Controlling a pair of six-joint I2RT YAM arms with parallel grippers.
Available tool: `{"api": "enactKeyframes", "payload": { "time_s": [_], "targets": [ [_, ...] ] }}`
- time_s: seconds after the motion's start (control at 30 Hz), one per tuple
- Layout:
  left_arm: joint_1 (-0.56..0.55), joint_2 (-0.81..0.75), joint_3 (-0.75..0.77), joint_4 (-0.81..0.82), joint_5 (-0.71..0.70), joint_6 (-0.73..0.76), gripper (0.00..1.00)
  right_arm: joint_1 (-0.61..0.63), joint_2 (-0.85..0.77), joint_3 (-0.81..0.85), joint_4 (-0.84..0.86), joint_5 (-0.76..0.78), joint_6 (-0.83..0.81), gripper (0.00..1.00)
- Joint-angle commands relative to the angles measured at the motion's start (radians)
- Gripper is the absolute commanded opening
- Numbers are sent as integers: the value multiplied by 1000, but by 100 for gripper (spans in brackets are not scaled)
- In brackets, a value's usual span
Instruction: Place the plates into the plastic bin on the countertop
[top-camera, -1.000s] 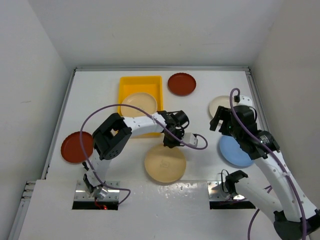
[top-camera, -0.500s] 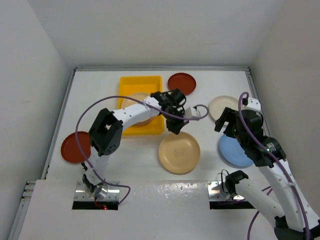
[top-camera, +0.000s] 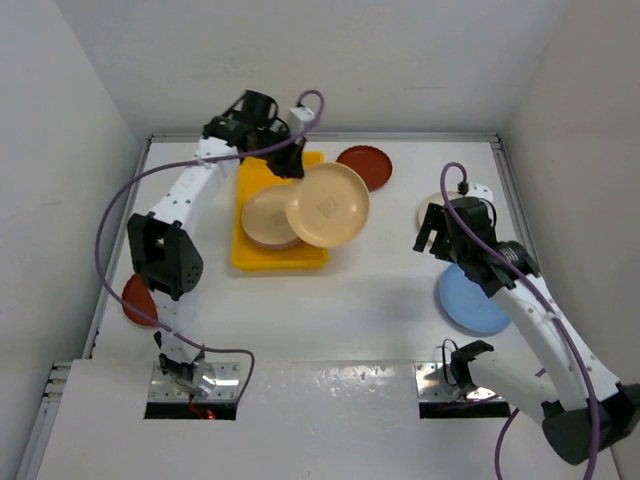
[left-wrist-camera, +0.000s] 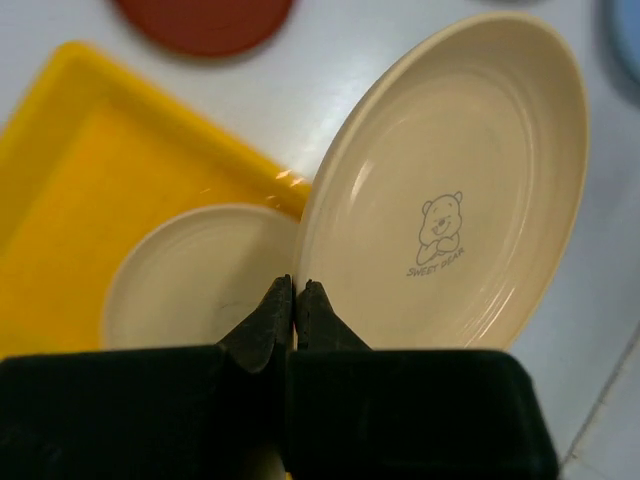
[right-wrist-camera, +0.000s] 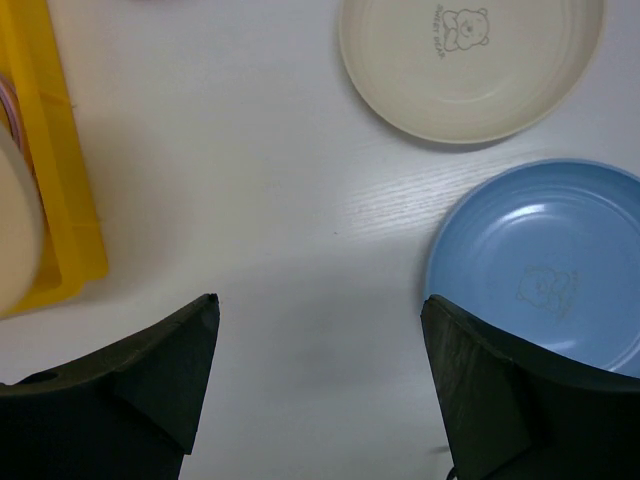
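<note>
A tan-yellow plate (top-camera: 327, 204) (left-wrist-camera: 450, 190) hangs tilted in the air over the right rim of the yellow plastic bin (top-camera: 272, 258) (left-wrist-camera: 90, 170). My left gripper (top-camera: 290, 168) (left-wrist-camera: 294, 290) is shut on that plate's back rim. Another cream-tan plate (top-camera: 266, 218) (left-wrist-camera: 190, 280) lies flat inside the bin. My right gripper (top-camera: 432, 232) (right-wrist-camera: 320, 310) stands open and holds nothing, above bare countertop (right-wrist-camera: 280, 180). It hovers between a cream plate (right-wrist-camera: 470, 60) and a light blue plate (top-camera: 472, 300) (right-wrist-camera: 545, 265).
A dark red plate (top-camera: 365, 167) (left-wrist-camera: 205, 15) lies to the right of the bin's back right corner. Another dark red plate (top-camera: 138, 300) sits at the left edge, partly hidden by the left arm. White walls enclose the table on three sides.
The left arm has lifted the tan-yellow plate from the front centre of the table and carried it back and up to the bin. The right arm has barely moved.
</note>
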Motion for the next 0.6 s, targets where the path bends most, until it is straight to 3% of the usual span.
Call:
{"api": "enactKeyframes", "payload": {
  "time_s": [0.0,0.27,0.57],
  "targets": [
    [91,-55,34,9,-110,-36,0,-4,108,70,128,-48,-36,81],
    [292,11,-3,28,-58,-81,0,-58,445,267,191,-223,-99,81],
    [345,143,6,28,-44,-82,0,-90,705,520,105,-324,-121,80]
  ]
}}
